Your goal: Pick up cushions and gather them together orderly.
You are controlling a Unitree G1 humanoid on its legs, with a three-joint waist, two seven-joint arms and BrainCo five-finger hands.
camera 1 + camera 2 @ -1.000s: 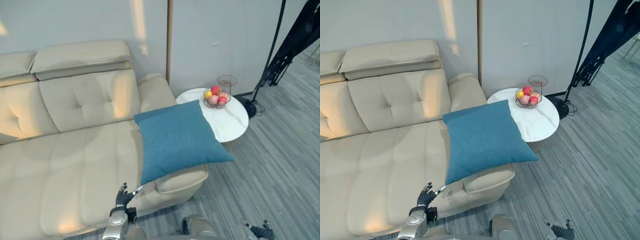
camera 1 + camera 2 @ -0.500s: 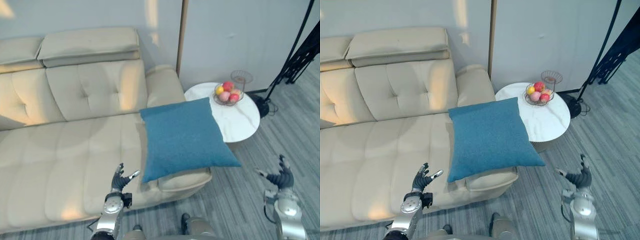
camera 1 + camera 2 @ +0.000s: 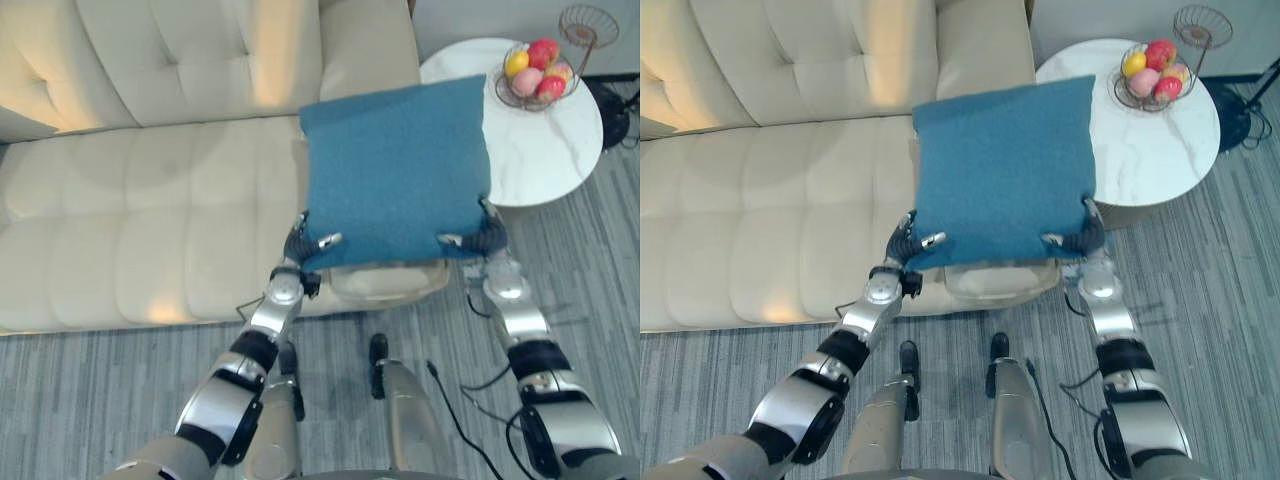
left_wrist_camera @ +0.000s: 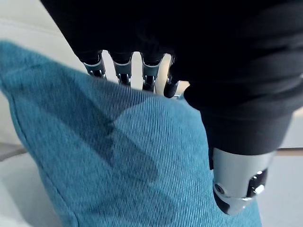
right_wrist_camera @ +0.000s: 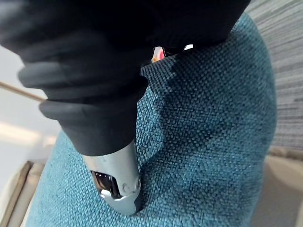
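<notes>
Thumb on top and fingers tucked beneath, our left hand (image 3: 298, 248) pinches one near corner of the blue cushion (image 3: 395, 170); our right hand (image 3: 488, 238) grips the other near corner the same way. The cushion sits over the arm end of the cream sofa (image 3: 150, 220), beside a round white table (image 3: 545, 150) bearing a wire fruit basket (image 3: 535, 78).

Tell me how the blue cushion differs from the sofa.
The blue cushion is woven cloth; the sofa is cream, smooth and tufted. The blue cushion is a single flat square; the sofa is far larger, with a seat and a backrest. Both look soft and padded.
</notes>
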